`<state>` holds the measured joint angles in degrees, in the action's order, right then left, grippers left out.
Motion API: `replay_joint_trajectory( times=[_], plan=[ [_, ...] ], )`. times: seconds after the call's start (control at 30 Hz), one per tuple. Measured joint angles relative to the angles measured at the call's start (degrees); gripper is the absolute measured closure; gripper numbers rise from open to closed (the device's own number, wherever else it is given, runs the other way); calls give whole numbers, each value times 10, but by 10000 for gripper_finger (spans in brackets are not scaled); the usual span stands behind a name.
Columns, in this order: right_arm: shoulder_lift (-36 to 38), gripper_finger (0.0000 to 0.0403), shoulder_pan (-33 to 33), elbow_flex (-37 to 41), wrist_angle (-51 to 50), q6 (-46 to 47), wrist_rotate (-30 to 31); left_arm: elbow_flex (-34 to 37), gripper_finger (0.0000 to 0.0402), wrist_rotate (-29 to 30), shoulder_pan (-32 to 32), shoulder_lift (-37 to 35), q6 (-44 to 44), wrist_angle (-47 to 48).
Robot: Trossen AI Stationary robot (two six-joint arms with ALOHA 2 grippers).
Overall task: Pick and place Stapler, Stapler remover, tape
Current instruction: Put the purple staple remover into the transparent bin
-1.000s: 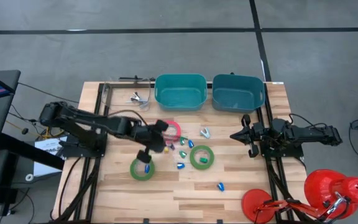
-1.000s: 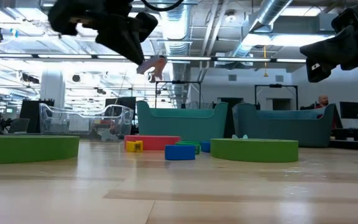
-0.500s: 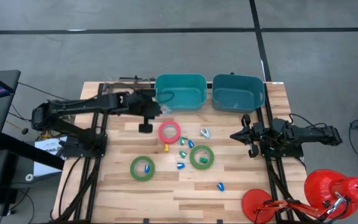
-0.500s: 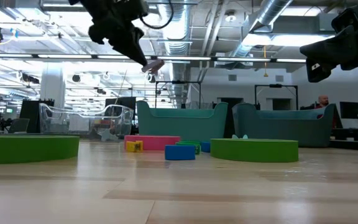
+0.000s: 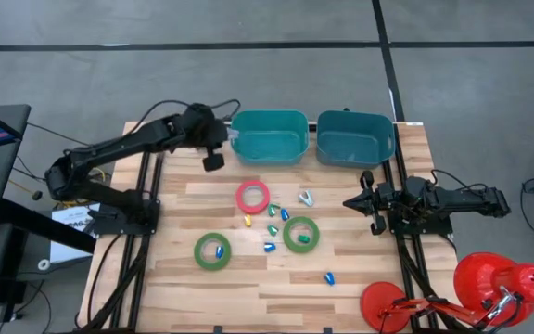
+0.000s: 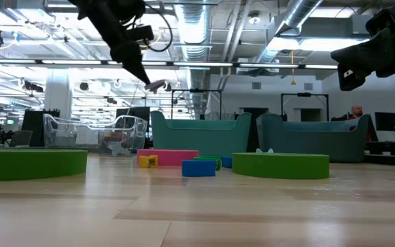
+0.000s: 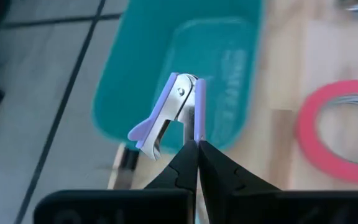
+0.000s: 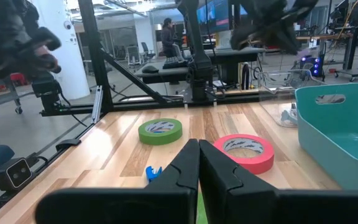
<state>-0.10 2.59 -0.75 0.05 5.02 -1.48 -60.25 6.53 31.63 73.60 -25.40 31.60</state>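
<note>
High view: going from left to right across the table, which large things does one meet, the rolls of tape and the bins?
Green tape roll near the left → pink-red tape roll → left teal plastic bin → second green tape roll → right teal plastic bin.

Two dark, jointed robot arms

Both the matte black left arm [image 5: 128, 148] and the matching right arm [image 5: 443, 200] are built of slim links and blocky joints, with thin black cables looping along them and tapering black fingers [image 7: 185, 163].
</note>
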Motion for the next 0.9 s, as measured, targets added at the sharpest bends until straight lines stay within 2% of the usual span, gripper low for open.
replay_joint_trajectory(
  times=[0.23, 0.4, 0.9],
  plan=[
    [0, 403, 0, 0, 0, 0, 0, 0, 398, 50, 56, 0, 94, 1],
    [0, 403, 0, 0, 0, 0, 0, 0, 398, 55, 86, 0, 151, 3],
    [0, 403, 0, 0, 0, 0, 0, 3, 398, 57, 145, 0, 184, 47]
  ],
)
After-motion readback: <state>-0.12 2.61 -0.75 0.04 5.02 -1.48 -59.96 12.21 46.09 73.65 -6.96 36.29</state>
